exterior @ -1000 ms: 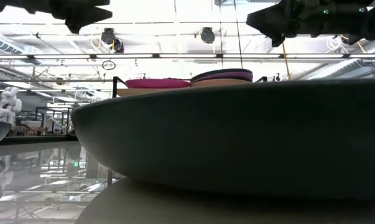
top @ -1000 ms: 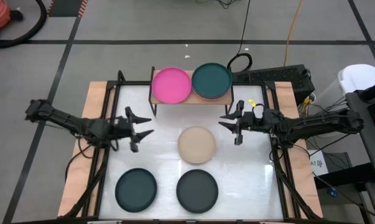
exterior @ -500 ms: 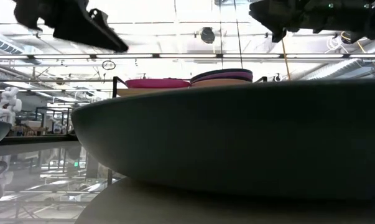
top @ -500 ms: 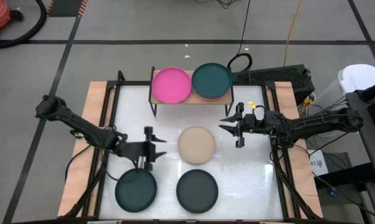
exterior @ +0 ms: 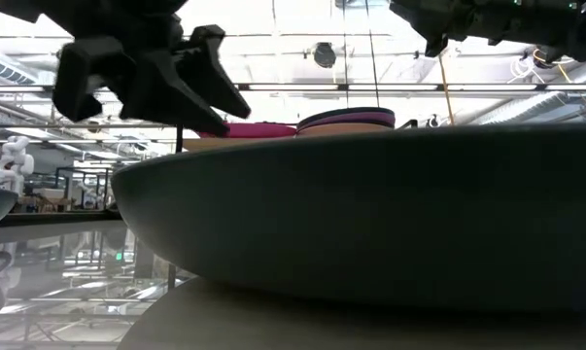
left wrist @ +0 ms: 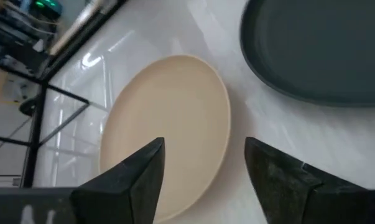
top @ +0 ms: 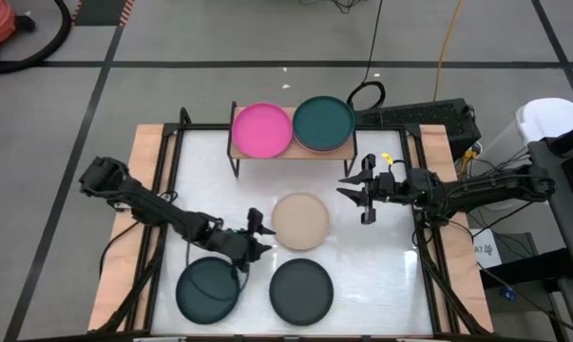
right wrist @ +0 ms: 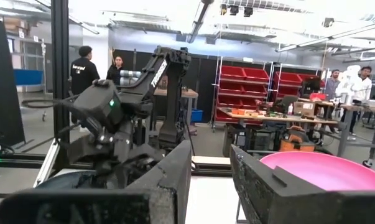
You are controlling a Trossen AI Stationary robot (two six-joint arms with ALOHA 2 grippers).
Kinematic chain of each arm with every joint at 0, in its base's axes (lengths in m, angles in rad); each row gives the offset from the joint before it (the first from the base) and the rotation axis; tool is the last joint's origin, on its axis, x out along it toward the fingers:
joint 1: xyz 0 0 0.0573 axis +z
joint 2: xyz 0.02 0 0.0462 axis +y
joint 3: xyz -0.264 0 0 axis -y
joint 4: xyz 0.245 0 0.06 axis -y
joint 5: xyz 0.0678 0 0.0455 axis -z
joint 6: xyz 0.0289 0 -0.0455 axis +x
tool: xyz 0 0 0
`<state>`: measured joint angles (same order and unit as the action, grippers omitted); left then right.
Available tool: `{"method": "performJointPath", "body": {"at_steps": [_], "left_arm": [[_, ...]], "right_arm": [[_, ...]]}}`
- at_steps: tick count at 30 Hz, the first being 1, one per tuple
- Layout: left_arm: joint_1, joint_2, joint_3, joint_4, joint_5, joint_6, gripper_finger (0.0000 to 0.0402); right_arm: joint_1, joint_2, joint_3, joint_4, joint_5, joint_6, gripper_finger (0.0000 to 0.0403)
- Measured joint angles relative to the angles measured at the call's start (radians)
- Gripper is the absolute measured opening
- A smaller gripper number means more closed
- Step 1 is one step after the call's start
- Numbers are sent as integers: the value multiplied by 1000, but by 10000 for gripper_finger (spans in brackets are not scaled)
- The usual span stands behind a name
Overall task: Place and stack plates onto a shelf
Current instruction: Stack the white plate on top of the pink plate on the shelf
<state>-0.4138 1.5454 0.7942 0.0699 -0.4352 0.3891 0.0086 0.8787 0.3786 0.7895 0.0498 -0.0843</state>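
left tool [top: 256, 235], jaws wide and empty, hovers just beside the beige plate [top: 300, 220] mid-bench; it looks set to grasp its rim next. right tool [top: 359, 195] waits open near the shelf [top: 237, 142]

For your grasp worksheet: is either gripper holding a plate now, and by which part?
Neither. The left gripper is open beside the beige plate; the right gripper is open and empty.

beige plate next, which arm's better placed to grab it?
Left, probably. The left gripper is open beside the beige plate's near-left edge, and its wrist view frames that plate between its fingers. The right gripper is open too, but hovers off the plate's far right side, facing the left arm.
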Motion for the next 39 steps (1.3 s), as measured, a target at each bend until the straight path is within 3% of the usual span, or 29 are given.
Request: {"method": "performJointPath", "body": {"at_steps": [8, 22, 28, 32, 39], "left_arm": [[23, 136, 132, -137, 37, 91, 225], [114, 222, 144, -120, 163, 134, 225], [146, 261, 139, -122, 159, 167, 219], [145, 277, 141, -92, 158, 189, 172], [144, 273, 141, -97, 164, 196, 35]], "right_arm": [[0, 0, 0, -8, 0, 43, 93], [0, 0, 0, -16, 0, 54, 93], [0, 4, 0, -35, 0, 73, 93], [0, 10, 0, -32, 0, 73, 93], [0, 12, 0, -33, 0, 73, 93]]}}
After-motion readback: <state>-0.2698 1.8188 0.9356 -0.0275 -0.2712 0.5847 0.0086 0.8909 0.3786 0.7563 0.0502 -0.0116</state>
